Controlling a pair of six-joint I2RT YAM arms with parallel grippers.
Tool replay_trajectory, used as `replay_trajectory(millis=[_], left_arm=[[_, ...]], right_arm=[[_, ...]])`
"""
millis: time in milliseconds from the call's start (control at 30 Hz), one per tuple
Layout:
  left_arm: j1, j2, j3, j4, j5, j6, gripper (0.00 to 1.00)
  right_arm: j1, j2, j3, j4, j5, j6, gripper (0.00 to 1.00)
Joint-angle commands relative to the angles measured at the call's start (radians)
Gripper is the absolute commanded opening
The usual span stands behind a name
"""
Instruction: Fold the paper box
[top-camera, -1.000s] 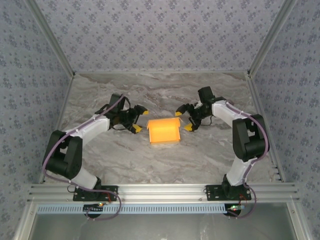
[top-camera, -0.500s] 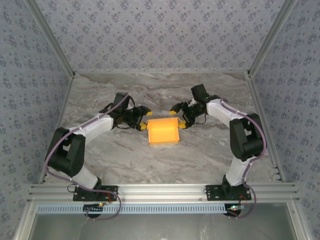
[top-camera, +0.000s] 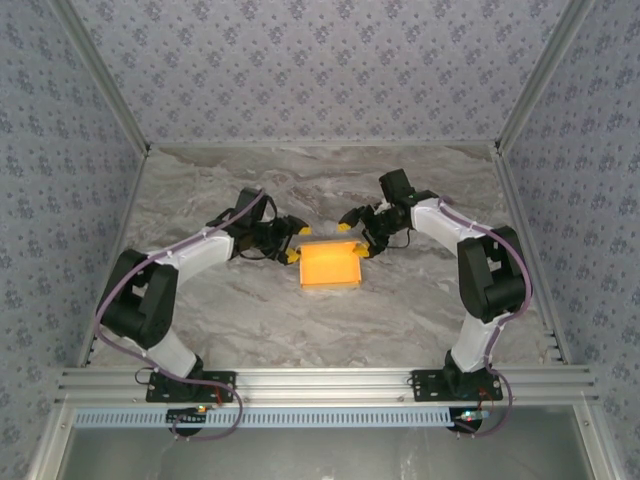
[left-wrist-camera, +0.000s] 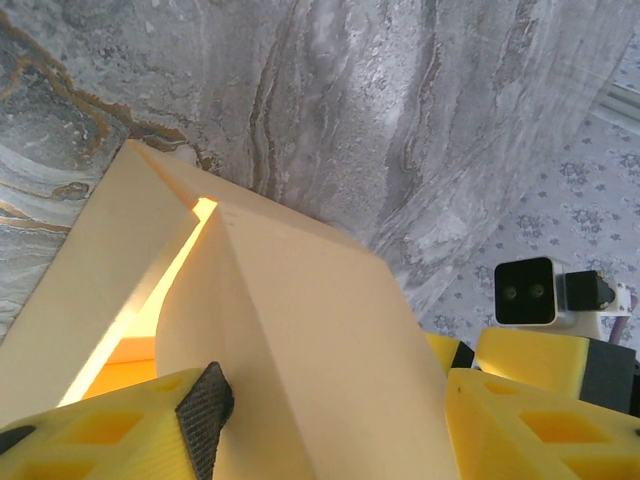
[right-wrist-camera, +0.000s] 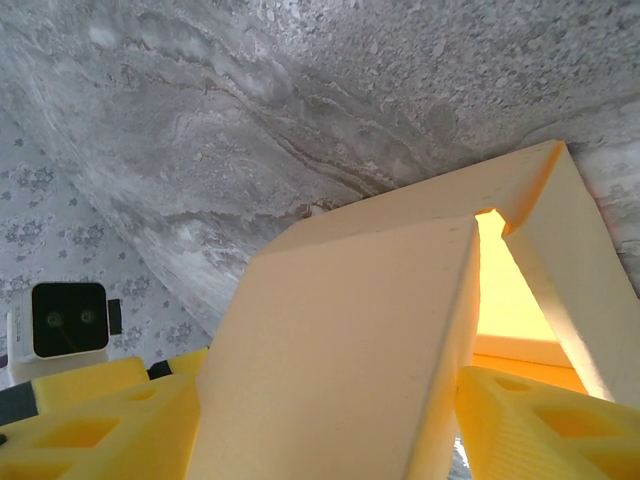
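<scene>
Paper box (top-camera: 330, 265) sits between left pincer (top-camera: 296, 243) and right pincer (top-camera: 353, 238) — astride flaps, grip unclear.

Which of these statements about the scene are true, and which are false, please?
1. The paper box lies on the table between the left gripper and the right gripper. True.
2. The paper box is blue. False: it is yellow-orange.
3. A panel of the box stands between the left gripper's fingers. True.
4. The right gripper is at the table's near edge. False: it is at the box's far right corner.
</scene>
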Motion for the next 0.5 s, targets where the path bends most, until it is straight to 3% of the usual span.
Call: replay_trajectory(millis=[0,133,467], left_arm=[[-0.024,0.016,-0.006,0.029,0.016,-0.039,0.59],[-0.039,0.015,-0.040,0.035,-0.002,-0.027,0.51],[-0.040,0.002,-0.078,-0.037,-0.080,0.117,0.50]], right_arm=[[0.010,0.014,0.018,-0.036,-0.003,-0.028,0.70],[0.007,0.009,0.010,-0.081,0.025,-0.077,0.71],[-0.012,-0.008,-0.014,-0.161,0.068,-0.158,0.78]])
